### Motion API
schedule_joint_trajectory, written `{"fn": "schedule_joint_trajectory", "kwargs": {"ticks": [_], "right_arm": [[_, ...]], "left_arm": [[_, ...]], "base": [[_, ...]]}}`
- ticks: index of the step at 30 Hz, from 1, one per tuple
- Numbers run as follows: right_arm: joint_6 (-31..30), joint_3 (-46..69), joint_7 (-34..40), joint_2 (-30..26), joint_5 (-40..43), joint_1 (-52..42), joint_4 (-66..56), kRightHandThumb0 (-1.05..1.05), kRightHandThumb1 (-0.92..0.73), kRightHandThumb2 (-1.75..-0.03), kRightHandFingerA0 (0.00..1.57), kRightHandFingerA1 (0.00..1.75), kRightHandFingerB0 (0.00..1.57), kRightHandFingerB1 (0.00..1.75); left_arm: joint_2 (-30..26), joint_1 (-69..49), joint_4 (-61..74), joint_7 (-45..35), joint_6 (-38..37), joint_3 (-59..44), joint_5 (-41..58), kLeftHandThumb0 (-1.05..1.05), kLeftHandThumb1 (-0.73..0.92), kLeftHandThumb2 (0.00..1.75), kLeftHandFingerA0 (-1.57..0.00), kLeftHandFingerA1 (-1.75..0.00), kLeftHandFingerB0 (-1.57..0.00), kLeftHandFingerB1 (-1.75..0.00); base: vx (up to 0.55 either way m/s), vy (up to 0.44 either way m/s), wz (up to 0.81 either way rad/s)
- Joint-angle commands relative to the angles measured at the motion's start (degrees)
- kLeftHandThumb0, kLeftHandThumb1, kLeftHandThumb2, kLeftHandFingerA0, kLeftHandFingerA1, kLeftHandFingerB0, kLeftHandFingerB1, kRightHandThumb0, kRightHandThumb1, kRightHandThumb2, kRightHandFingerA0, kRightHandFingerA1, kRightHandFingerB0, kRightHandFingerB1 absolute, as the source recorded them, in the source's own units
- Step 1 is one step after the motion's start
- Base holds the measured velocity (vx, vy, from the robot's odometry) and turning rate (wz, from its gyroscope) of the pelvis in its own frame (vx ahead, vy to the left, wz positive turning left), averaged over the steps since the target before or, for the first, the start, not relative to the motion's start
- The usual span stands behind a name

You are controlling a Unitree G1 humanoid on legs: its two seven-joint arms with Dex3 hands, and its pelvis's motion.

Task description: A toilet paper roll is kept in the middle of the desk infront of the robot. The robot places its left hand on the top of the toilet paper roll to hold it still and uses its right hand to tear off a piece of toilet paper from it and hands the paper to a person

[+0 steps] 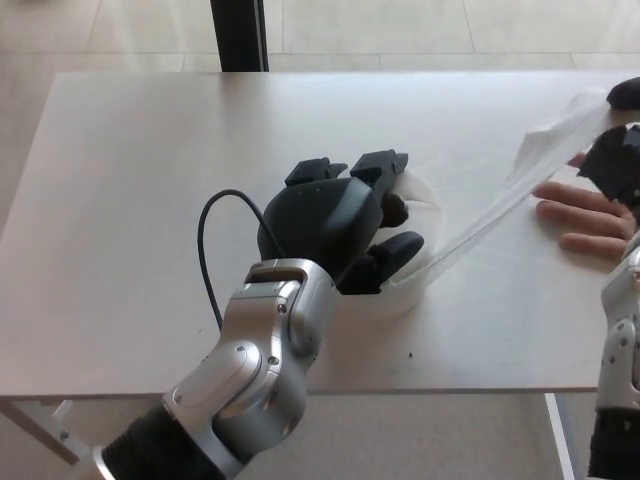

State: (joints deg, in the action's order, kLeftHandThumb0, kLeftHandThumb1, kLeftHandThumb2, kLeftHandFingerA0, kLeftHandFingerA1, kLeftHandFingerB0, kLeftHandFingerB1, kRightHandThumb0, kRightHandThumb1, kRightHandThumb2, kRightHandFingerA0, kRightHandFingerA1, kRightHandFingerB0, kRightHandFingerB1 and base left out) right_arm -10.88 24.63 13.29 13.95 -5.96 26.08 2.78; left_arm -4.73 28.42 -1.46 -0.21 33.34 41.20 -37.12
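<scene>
— Where are your hands?

— My left hand [335, 225] presses down on the toilet paper roll [415, 240] mid-desk, fingers wrapped over its top. My right hand [618, 150], at the right edge, pinches the paper strip [500, 215] drawn taut from the roll.

— Anyone nearby?

— A person's hand [580, 215] rests open on the desk [150, 180], just below my right hand.

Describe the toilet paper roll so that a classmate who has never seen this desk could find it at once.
Start at the pale desk and find the black left robot hand pressing down near the middle. The toilet paper roll sits under it, white edges peeking out. It alone has a stretched paper strip running to the right robot hand.
</scene>
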Motion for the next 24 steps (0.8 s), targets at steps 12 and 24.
{"fn": "schedule_joint_trajectory", "kwargs": {"ticks": [12, 24], "right_arm": [[-14.0, 16.4, 23.27, 6.59, 29.99, 17.93, -5.92, -0.18, -0.63, -0.96, 1.01, 1.75, 0.84, 1.59], [-16.06, 17.04, 26.2, 2.77, 34.59, 22.37, -7.03, -0.4, -0.59, -0.98, 1.3, 1.45, 0.99, 1.27]], "left_arm": [[-2.88, -10.51, -2.06, -2.36, -2.15, 2.52, -0.06, -0.42, 0.81, 0.64, -0.16, -0.56, -0.25, -0.38], [-3.37, -16.62, 0.12, -2.38, -1.89, 4.63, -1.61, -0.4, 0.82, 0.64, -0.16, -0.55, -0.23, -0.38]], "base": [[0.0, 0.0, 0.0], [0.0, 0.0, 0.0]]}}
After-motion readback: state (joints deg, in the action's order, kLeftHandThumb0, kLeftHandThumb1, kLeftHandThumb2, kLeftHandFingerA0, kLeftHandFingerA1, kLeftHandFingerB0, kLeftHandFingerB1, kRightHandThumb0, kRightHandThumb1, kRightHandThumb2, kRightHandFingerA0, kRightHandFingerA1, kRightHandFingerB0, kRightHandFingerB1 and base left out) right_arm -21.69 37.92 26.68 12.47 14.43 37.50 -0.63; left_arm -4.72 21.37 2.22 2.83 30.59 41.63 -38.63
